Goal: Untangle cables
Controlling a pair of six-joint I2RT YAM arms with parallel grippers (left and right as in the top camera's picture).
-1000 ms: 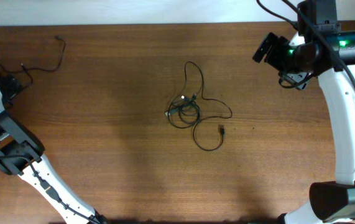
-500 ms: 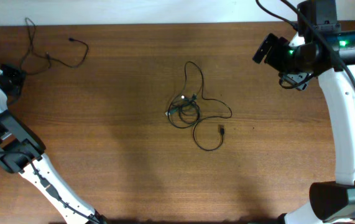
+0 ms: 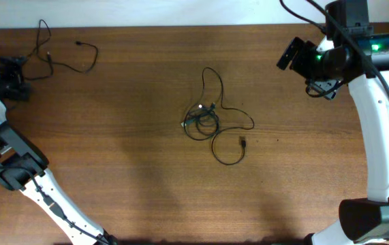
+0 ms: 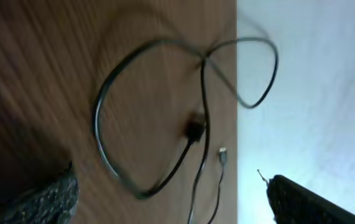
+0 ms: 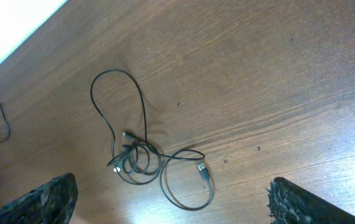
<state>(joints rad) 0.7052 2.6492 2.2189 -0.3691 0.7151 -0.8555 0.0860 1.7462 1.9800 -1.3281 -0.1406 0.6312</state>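
Note:
A tangle of thin black cables lies at the middle of the brown table, with one loop reaching toward the back and a USB plug at its front right. It also shows in the right wrist view, plug included. A separate thin black cable lies at the back left, and its loop shows in the left wrist view. My left gripper is open beside that cable's end. My right gripper is open and empty, high at the back right.
The table's back edge meets a white surface just behind the separate cable; that edge also runs through the left wrist view. The table's left edge is near my left gripper.
The separate cable has shifted toward the back and right along the back left corner. My left gripper has moved toward the back with it. The right arm and the tangle have not moved.

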